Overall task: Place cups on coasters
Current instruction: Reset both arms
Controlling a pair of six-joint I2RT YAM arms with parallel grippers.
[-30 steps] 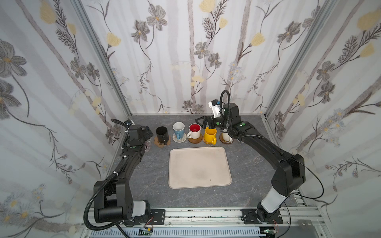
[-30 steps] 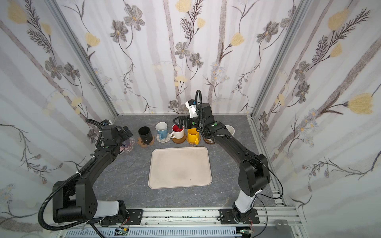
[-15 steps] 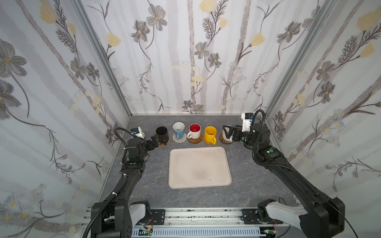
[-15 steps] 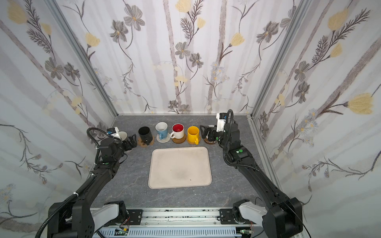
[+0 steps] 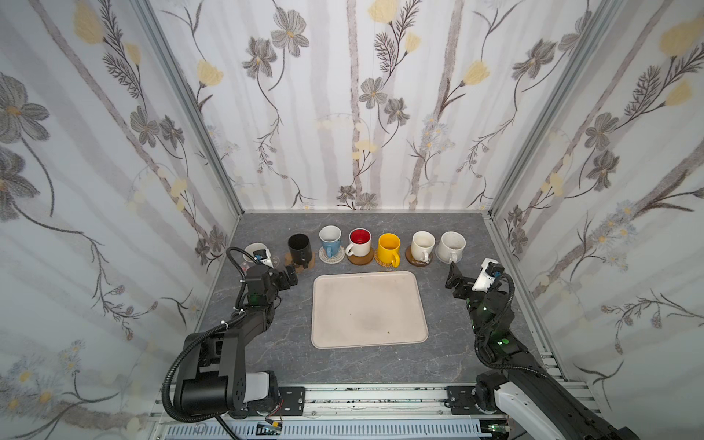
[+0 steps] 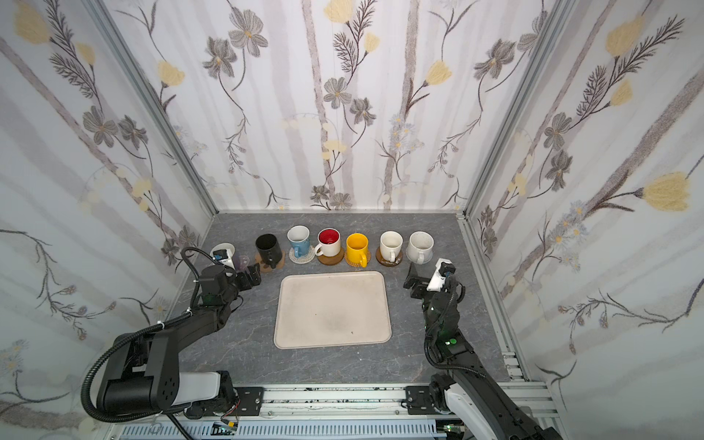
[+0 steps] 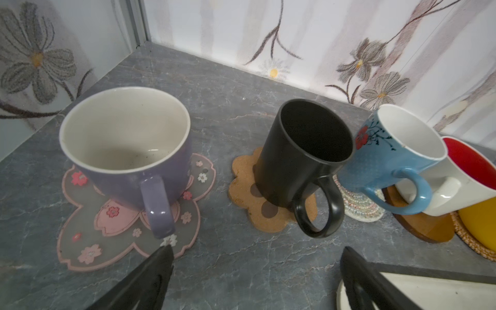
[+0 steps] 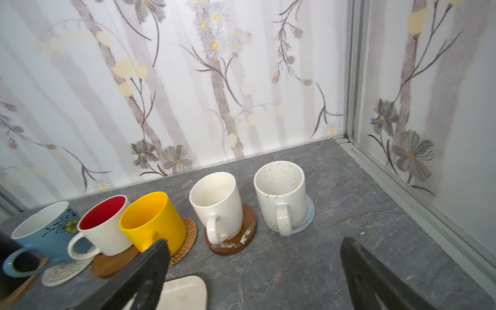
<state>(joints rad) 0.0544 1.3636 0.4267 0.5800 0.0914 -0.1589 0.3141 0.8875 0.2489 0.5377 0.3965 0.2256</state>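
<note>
Seven cups stand in a row near the back wall, each on a coaster. The lavender cup point(image 7: 126, 150) is on the pink blossom coaster point(image 7: 107, 236). The black cup point(image 7: 303, 158) is on the brown paw coaster point(image 7: 241, 174). The light blue cup point(image 5: 330, 240), red-inside cup point(image 5: 359, 242) and yellow cup point(image 8: 153, 222) follow. The cream cup point(image 8: 217, 204) sits on a glossy brown disc point(image 8: 236, 241), and the speckled cup point(image 8: 280, 193) on a grey coaster point(image 8: 308, 217). My left gripper point(image 7: 256, 251) and right gripper point(image 8: 255, 243) are open, empty, short of the row.
A large beige tray point(image 5: 367, 308) lies mid-table between the two arms, in front of the cups. Patterned walls close in the back and both sides. The left wrist camera partly hides the lavender cup in both top views.
Both arms have drawn back from the row of cups toward the front, the right one from the cream cups, the left from the lavender cup. Both grippers stayed open.
</note>
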